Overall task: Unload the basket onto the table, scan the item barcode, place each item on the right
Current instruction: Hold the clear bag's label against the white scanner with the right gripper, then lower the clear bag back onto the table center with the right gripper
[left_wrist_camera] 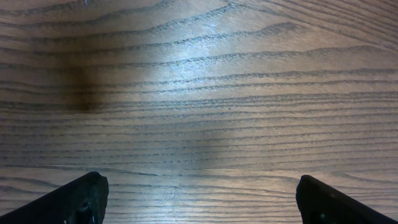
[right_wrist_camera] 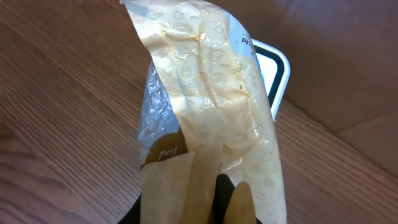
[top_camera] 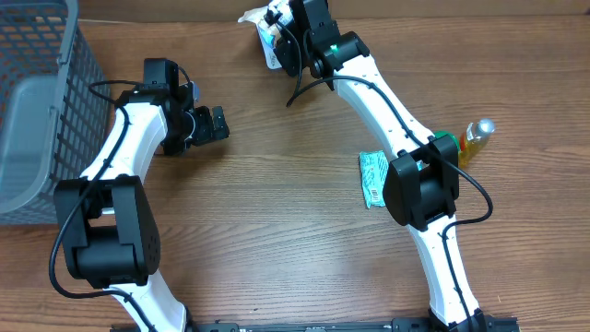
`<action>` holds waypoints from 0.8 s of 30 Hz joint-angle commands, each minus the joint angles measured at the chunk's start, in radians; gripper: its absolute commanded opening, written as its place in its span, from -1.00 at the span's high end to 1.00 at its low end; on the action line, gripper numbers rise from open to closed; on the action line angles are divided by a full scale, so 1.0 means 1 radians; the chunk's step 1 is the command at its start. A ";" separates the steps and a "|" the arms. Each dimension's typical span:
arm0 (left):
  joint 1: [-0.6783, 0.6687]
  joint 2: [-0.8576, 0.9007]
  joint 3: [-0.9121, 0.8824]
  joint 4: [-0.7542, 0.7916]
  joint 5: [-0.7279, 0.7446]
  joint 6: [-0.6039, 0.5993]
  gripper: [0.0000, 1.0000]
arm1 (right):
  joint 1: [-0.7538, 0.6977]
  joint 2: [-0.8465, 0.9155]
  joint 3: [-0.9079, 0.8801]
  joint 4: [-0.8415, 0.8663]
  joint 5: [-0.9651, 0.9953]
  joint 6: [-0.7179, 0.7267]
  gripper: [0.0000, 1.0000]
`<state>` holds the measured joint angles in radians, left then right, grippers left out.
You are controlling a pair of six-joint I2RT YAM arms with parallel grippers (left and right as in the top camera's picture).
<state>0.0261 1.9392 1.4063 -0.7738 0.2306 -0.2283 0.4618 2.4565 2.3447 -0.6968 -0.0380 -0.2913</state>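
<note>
Item 1, bag (right_wrist_camera: 205,93): crinkled clear-and-cream plastic printed with small ovals, a brown paper panel at its lower part; held off the table (top_camera: 277,231), well to the right of the basket (top_camera: 37,111), near the table's far edge; no barcode could be made out on the side shown.

Item 2, right gripper (top_camera: 281,39): closed on the bag's lower end, fingers mostly hidden by the plastic in the wrist view; a white object with a dark band inside its rim lay just behind the bag, its kind unclear.

Item 3, left gripper (top_camera: 207,124): jaws spread wide, holding nothing, just to the right of the basket; bare wood grain showed between its fingertips (left_wrist_camera: 81,199).

Item 4, basket: grey mesh, at the table's left edge.

Item 5, green packet (top_camera: 373,178): flat on the table, far right of the basket, partly under the right arm.

Item 6, bottle (top_camera: 477,138): small, yellow liquid inside, lying farther right again, beyond the green packet.
</note>
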 commanded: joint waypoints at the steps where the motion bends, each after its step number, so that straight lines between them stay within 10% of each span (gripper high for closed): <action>1: 0.000 0.007 0.010 0.000 -0.005 0.019 -0.99 | 0.003 0.008 0.010 0.009 -0.013 0.072 0.89; 14: 0.000 0.007 0.010 0.000 -0.005 0.019 -0.99 | 0.002 -0.108 0.011 -0.020 -0.013 0.105 0.84; 24: 0.000 0.007 0.010 0.000 -0.005 0.019 -0.99 | 0.002 -0.300 0.011 -0.413 -0.107 0.109 0.88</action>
<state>0.0261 1.9392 1.4063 -0.7742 0.2302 -0.2283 0.4618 2.2414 2.3455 -1.0180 -0.0753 -0.1902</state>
